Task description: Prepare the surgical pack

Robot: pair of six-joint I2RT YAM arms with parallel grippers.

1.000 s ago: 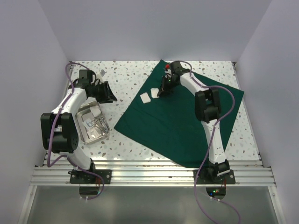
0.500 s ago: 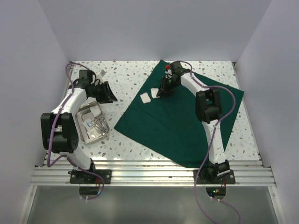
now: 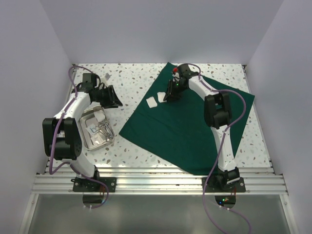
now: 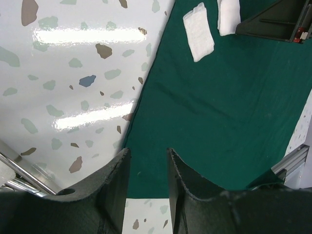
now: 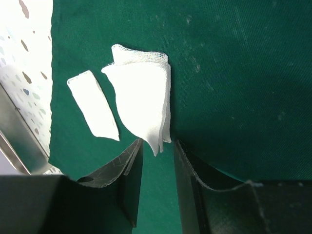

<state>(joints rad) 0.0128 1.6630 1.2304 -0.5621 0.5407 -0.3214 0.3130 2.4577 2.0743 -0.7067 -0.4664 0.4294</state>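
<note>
The right arm (image 3: 222,141) rises from its base at the near edge, bends at the elbow over the green cloth (image 3: 190,126) and reaches far and leftward, its wrist tipped steeply down. The right tool (image 3: 169,95) hangs low over the far left corner of the cloth. In the right wrist view its jaws stand a narrow gap apart with nothing clamped. The folded gauze (image 5: 144,97) lies on the cloth just ahead of the fingertips, and its nearest corner pokes toward the gap. The flat gauze (image 5: 93,109) lies just to the left of the folded one, close beside it but apart.

The left arm (image 3: 73,109) is folded tightly, with the elbow low near its base and the forearm running forward. The wrist is turned so that the left tool (image 3: 113,97) points right toward the cloth. It hovers over the speckled table (image 3: 136,78). In the left wrist view its jaws are narrowly parted and hold nothing, and the cloth's edge passes under the tips. Both gauze pieces lie well ahead of this tool. The steel tray (image 3: 92,140) sits on the table just behind and below it, holding silver instruments (image 3: 102,129).
</note>
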